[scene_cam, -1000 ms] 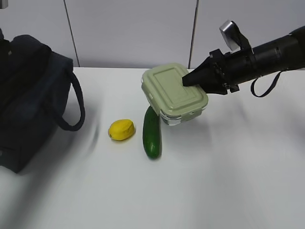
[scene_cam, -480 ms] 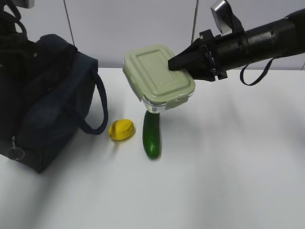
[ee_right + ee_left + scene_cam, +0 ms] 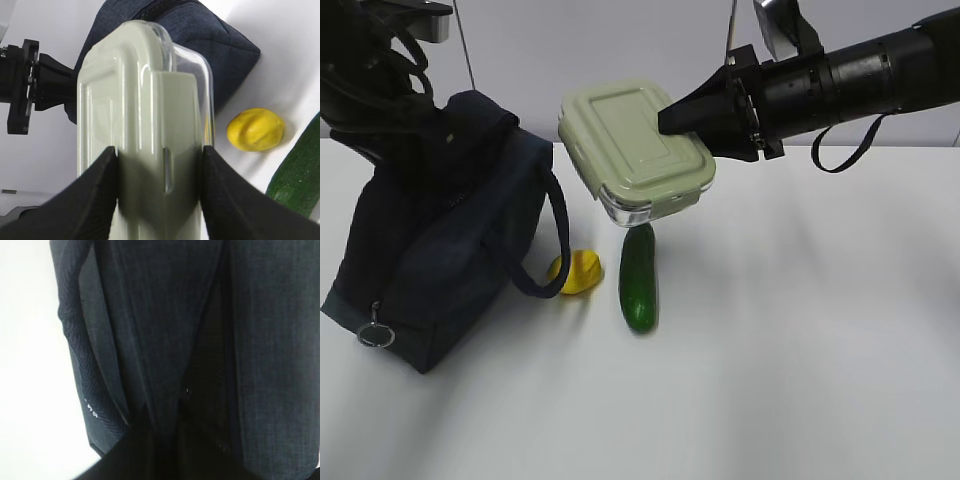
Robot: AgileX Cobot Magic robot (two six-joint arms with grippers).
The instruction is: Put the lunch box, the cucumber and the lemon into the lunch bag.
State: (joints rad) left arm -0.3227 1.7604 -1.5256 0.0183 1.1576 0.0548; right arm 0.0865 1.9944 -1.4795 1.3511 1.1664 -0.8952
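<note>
My right gripper point(image 3: 672, 118) is shut on the lunch box point(image 3: 632, 150), a clear container with a sage-green lid, holding it tilted in the air just right of the bag's top. In the right wrist view its fingers point(image 3: 95, 190) press both sides of the lunch box point(image 3: 140, 90). The dark navy lunch bag point(image 3: 440, 240) stands at the left, its top held up by my left gripper point(image 3: 172, 432), which is shut on the fabric. The cucumber point(image 3: 638, 278) lies on the table below the box. The lemon point(image 3: 583, 272) lies beside it, partly behind a bag handle point(image 3: 552, 235).
The white table point(image 3: 800, 350) stretches to the right and front. A pale wall point(image 3: 620, 50) runs behind it. A metal ring pull point(image 3: 375, 336) hangs at the bag's near left corner. My left arm point(image 3: 370, 70) rises above the bag.
The bag has come rightward and stands taller under my left arm, its handle now overlapping the lemon. My right gripper has carried the lunch box up and left toward the bag.
</note>
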